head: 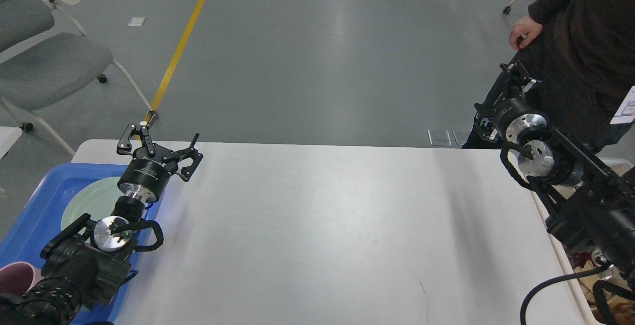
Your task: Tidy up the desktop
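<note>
Landmark: the counter (322,226), a large white top with rounded corners, fills the middle of the view and shows nothing lying on its bare face.
Tray: a blue tray (34,226) sits at the counter's left edge, partly off it, with a pale green plate (92,196) inside and a dark pink cup (17,275) at its near end.
Left hand: the left hand (158,141) hangs over the counter's far left corner, held well above it and pointing level out past the tray's far right corner, fingers spread apart and empty.
Counter middle: only shadows and a faint dark scratch near the near edge; no loose item is visible there.
Right hand: the right hand (513,79) is raised beyond the counter's far right corner, seen dark and end-on against a person's clothing; I cannot tell whether its fingers are apart or together.
Bin: a cream bin (560,260) runs along the counter's right edge, with brownish scraps showing inside near the bottom corner.
Person: a person in dark clothes (585,22) stands past the counter's far right corner.
Step in hand: judging by the bare top, the sorting looks finished or nearly so.
Next move: probably drawing both arms clear of the counter, minding the tray rim on the left and the person on the right.
</note>
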`<state>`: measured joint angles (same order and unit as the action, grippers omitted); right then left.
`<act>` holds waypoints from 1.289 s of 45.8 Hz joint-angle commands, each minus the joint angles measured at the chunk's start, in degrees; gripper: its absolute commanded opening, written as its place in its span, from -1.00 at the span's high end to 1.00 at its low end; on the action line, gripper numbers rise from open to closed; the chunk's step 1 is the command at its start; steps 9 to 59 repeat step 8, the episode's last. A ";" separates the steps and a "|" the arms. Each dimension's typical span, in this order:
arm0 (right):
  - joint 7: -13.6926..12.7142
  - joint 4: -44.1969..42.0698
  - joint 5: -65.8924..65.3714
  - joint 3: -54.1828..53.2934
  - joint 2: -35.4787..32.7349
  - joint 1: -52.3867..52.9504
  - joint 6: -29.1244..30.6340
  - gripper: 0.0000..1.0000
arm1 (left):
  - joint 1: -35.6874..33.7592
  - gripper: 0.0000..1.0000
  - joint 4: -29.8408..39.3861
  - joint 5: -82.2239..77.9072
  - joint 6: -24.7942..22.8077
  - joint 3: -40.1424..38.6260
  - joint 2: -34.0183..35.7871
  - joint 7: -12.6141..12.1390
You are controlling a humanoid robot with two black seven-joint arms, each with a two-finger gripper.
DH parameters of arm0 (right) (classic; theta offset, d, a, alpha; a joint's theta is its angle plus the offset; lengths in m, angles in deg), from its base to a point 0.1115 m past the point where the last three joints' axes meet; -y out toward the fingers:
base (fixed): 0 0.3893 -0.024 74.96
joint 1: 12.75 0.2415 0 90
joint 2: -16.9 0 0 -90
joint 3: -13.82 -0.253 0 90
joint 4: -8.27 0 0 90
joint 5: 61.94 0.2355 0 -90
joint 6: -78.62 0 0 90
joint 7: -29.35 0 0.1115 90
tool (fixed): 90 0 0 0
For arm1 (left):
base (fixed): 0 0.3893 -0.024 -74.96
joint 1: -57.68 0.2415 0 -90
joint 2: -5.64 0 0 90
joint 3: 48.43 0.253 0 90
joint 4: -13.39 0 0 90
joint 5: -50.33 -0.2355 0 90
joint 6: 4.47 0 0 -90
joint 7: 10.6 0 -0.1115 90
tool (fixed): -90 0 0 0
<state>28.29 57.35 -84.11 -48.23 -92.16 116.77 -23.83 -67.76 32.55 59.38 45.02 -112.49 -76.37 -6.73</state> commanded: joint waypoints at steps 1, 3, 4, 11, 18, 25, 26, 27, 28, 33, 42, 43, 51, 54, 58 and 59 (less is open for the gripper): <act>0.09 -0.57 1.86 -1.14 1.65 0.29 0.15 -1.00 | 0.01 -0.93 0.00 0.00 -0.01 -0.02 0.01 0.00; 0.53 -0.39 2.91 -1.15 1.74 0.38 0.23 -1.00 | 0.01 -0.93 0.00 0.00 -0.01 -0.02 0.01 0.00; 0.88 -0.39 3.35 -1.15 1.74 0.56 0.23 -1.00 | 0.01 -0.93 0.00 0.00 -0.01 -0.02 0.01 0.00; 3.95 -0.39 4.14 -1.50 1.74 0.91 0.15 -1.00 | 0.01 -0.93 0.00 0.00 -0.01 -0.02 0.01 0.00; 3.95 -0.39 4.14 -1.50 1.74 0.91 0.15 -1.00 | 0.01 -0.93 0.00 0.00 -0.01 -0.02 0.01 0.00; 3.95 -0.39 4.14 -1.50 1.74 0.91 0.15 -1.00 | 0.01 -0.93 0.00 0.00 -0.01 -0.02 0.01 0.00; 3.95 -0.39 4.14 -1.50 1.74 0.91 0.15 -1.00 | 0.01 -0.93 0.00 0.00 -0.01 -0.02 0.01 0.00; 3.95 -0.39 4.14 -1.50 1.74 0.91 0.15 -1.00 | 0.01 -0.93 0.00 0.00 -0.01 -0.02 0.01 0.00; 3.95 -0.39 4.14 -1.50 1.74 0.91 0.15 -1.00 | 0.01 -0.93 0.00 0.00 -0.01 -0.02 0.01 0.00; 3.95 -0.39 4.14 -1.50 1.74 0.91 0.15 -1.00 | 0.01 -0.93 0.00 0.00 -0.01 -0.02 0.01 0.00; 3.95 -0.39 4.14 -1.50 1.74 0.91 0.15 -1.00 | 0.01 -0.93 0.00 0.00 -0.01 -0.02 0.01 0.00; 3.95 -0.39 4.14 -1.50 1.74 0.91 0.15 -1.00 | 0.01 -0.93 0.00 0.00 -0.01 -0.02 0.01 0.00; 3.95 -0.39 4.14 -1.50 1.74 0.91 0.15 -1.00 | 0.01 -0.93 0.00 0.00 -0.01 -0.02 0.01 0.00; 3.95 -0.39 4.14 -1.50 1.74 0.91 0.15 -1.00 | 0.01 -0.93 0.00 0.00 -0.01 -0.02 0.01 0.00; 3.95 -0.39 4.14 -1.50 1.74 0.91 0.15 -1.00 | 0.01 -0.93 0.00 0.00 -0.01 -0.02 0.01 0.00; 3.95 -0.39 4.14 -1.50 1.74 0.91 0.15 -1.00 | 0.01 -0.93 0.00 0.00 -0.01 -0.02 0.01 0.00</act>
